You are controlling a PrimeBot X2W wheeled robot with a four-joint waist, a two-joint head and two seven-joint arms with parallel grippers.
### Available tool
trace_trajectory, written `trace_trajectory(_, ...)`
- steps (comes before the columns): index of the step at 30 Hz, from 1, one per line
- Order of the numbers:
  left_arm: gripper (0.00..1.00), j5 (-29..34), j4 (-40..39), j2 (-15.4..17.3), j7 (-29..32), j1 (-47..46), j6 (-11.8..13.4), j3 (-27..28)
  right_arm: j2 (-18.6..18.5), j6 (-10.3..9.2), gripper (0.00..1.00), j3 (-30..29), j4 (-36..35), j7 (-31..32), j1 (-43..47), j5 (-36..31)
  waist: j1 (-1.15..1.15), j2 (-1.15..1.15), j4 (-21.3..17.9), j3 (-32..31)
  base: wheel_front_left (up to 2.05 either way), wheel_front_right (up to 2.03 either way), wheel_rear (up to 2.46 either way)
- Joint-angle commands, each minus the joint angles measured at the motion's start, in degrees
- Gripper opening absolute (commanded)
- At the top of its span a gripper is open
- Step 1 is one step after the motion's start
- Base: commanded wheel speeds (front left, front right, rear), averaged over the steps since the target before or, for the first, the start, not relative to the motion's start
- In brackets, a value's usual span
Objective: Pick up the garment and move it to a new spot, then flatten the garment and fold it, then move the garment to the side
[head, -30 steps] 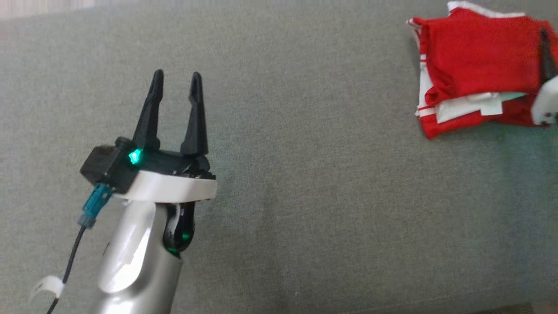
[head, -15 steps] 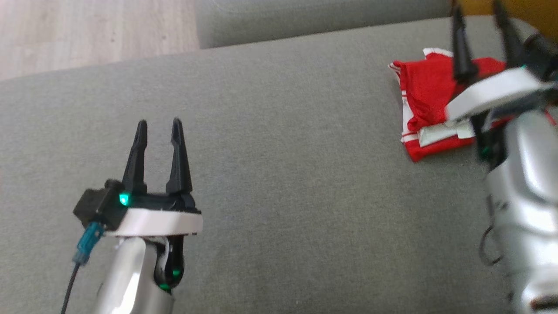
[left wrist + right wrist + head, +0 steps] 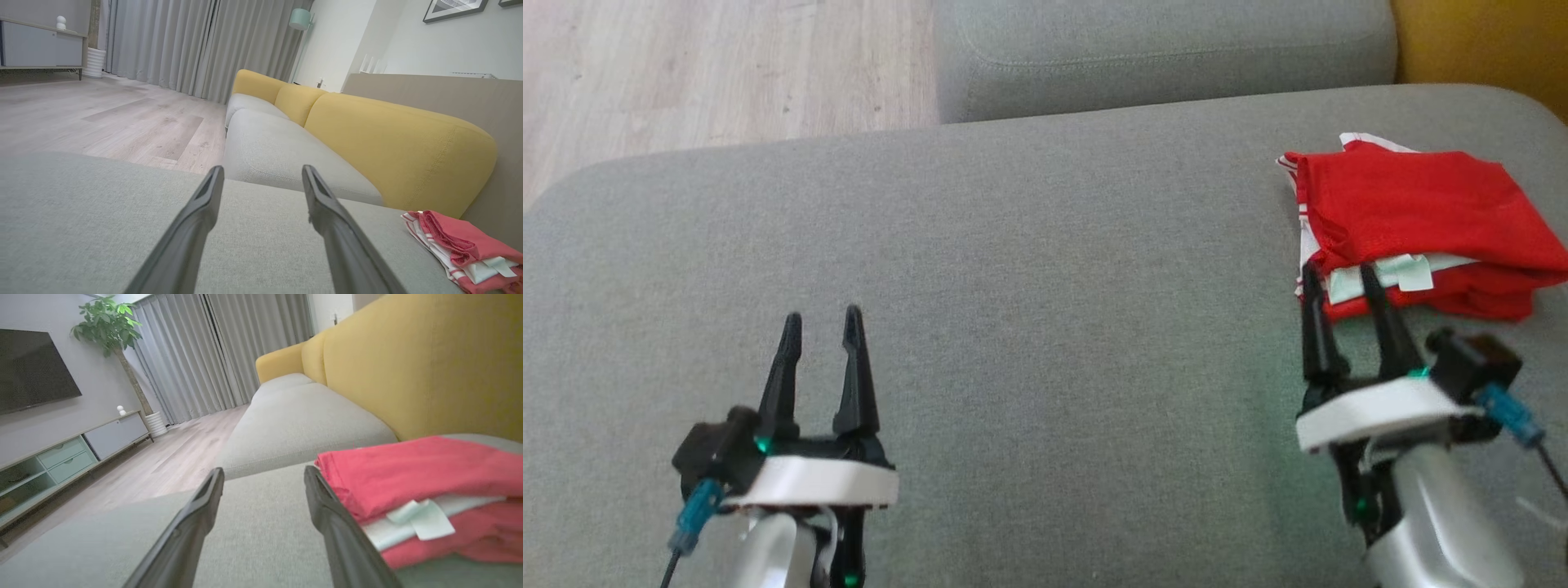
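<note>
Both grippers hang low over a grey seat (image 3: 1045, 269), fingers pointing away from the robot. The left gripper (image 3: 822, 316) has its fingers spread with nothing between them; plain grey weave lies under and ahead of it. The right gripper (image 3: 1338, 272) is spread the same way and empty. The garment (image 3: 1413, 204) lies just ahead of it and to its right, a folded red stack with white striped edges and a pale label on the side facing the fingers. From the head, the right gripper's tips overlap the stack's near edge. From the right wrist, the stack's corner sits just past the right finger. Whether finger and cloth touch cannot be told. The garment is well to the right of the left gripper, at the seat's right end.

Past the fingertips a gap divides this seat from a second grey cushion (image 3: 1160, 57). A yellow backrest (image 3: 388, 143) runs along to the right of both grippers, behind the garment. To their left lies a pale wood floor (image 3: 686, 73).

Farther off on the left, a low cabinet (image 3: 61, 457) stands along a grey wall under a dark TV (image 3: 32, 367). A leafy plant (image 3: 108, 322) rises from a white ribbed pot at the cabinet's far end. Grey curtains (image 3: 184, 45) close the far side of the room, with a mint lamp (image 3: 300, 18) beside them. A framed picture (image 3: 453, 7) hangs high on the white wall above the backrest.
</note>
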Motion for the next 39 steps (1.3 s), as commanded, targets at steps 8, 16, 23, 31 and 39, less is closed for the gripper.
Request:
trace_trajectory(8,1.00,-0.81,-1.58,0.44,-0.29,0.12,-0.53,3.66,0.49,-0.04,1.00,2.31,-1.29,-1.23,0.17,0.76,0.01,0.00,0.04,-0.59,0.00,0.00,0.00)
trace_trajectory(16,1.00,-1.40,-1.76,0.44,-0.29,0.44,-0.45,4.18,0.49,-0.04,1.00,2.60,-2.04,-1.28,0.27,0.93,0.01,0.00,0.07,-0.98,0.00,0.00,0.00)
trace_trajectory(23,1.00,-2.30,-1.76,0.44,-0.29,0.65,-0.54,4.52,0.50,-0.04,1.00,3.13,-2.40,-1.28,0.59,1.43,0.01,0.00,0.15,-1.04,0.00,0.00,0.00)
trace_trajectory(31,1.00,-2.81,-1.70,0.44,-0.29,0.61,-0.06,4.96,0.50,-0.04,1.00,3.66,-2.21,-1.29,0.51,1.83,0.01,0.00,0.13,-1.03,0.00,0.00,0.00)
trace_trajectory(39,0.00,-2.63,1.15,-0.02,0.04,1.75,0.51,3.08,0.15,0.00,0.00,2.45,0.73,-0.62,1.66,1.40,0.01,0.00,0.03,-1.10,0.00,0.00,0.00)
